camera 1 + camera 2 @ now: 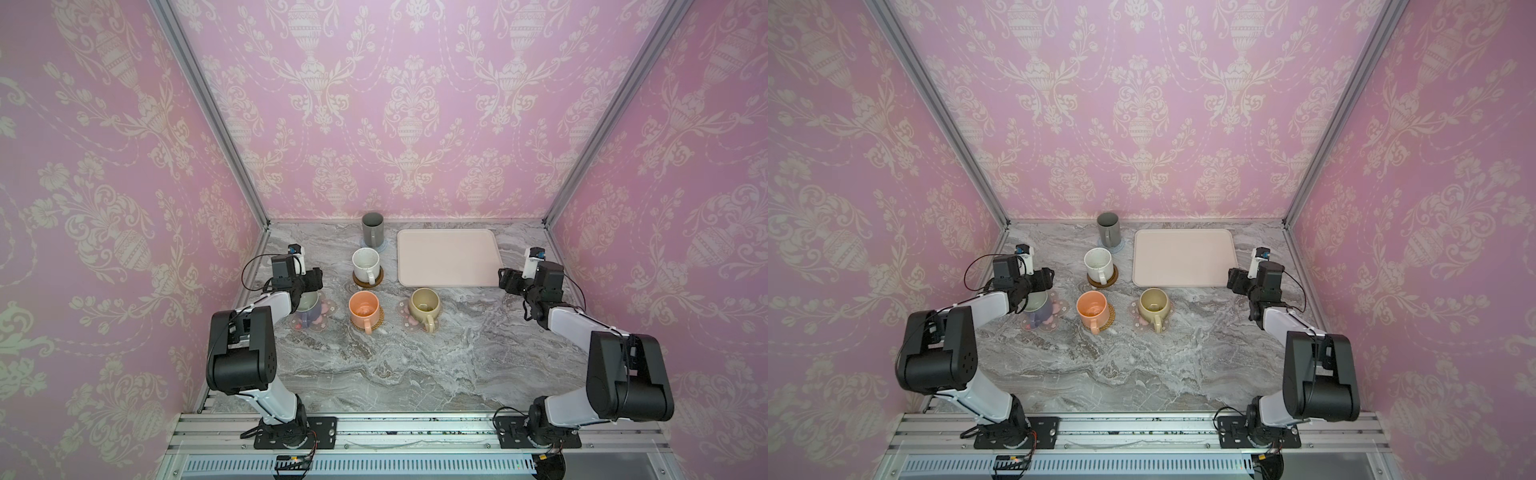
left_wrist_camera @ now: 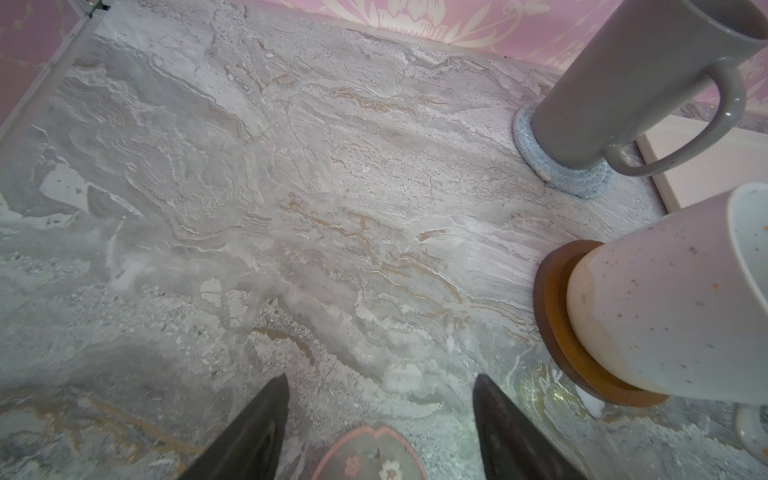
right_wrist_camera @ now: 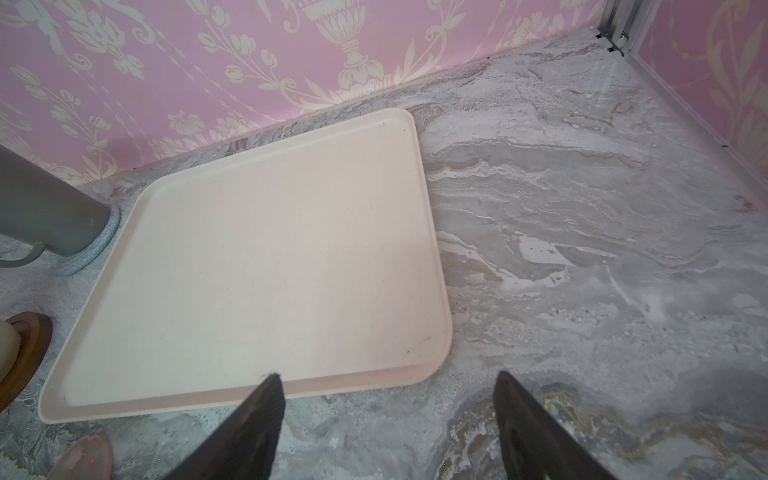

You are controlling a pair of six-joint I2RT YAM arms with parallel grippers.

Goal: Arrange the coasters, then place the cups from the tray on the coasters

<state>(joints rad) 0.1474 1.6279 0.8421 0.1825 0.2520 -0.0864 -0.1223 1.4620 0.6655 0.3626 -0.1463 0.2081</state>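
The tray point(image 1: 449, 257) lies empty at the back right. Five cups stand on coasters. The tall dark grey cup point(image 1: 372, 228) is on the light-blue coaster point(image 2: 582, 183). The speckled white cup point(image 1: 365, 262) is on the brown disc point(image 2: 557, 316). The peach cup point(image 1: 364, 308) is on the rattan coaster point(image 1: 377, 323). The beige-yellow cup point(image 1: 424, 304) and the lavender cup point(image 1: 311, 311) each sit on a flower coaster point(image 1: 404, 316). My left gripper point(image 2: 380, 376) hangs open over bare table above the lavender cup. My right gripper point(image 3: 386, 374) is open at the tray's near right corner, holding nothing.
Pink wallpapered walls close the marble table point(image 1: 415, 365) on three sides, with metal posts point(image 1: 257, 208) in the back corners. The left forearm point(image 1: 270, 303) hides part of the lavender cup. An aluminium rail point(image 1: 415, 428) runs along the front edge.
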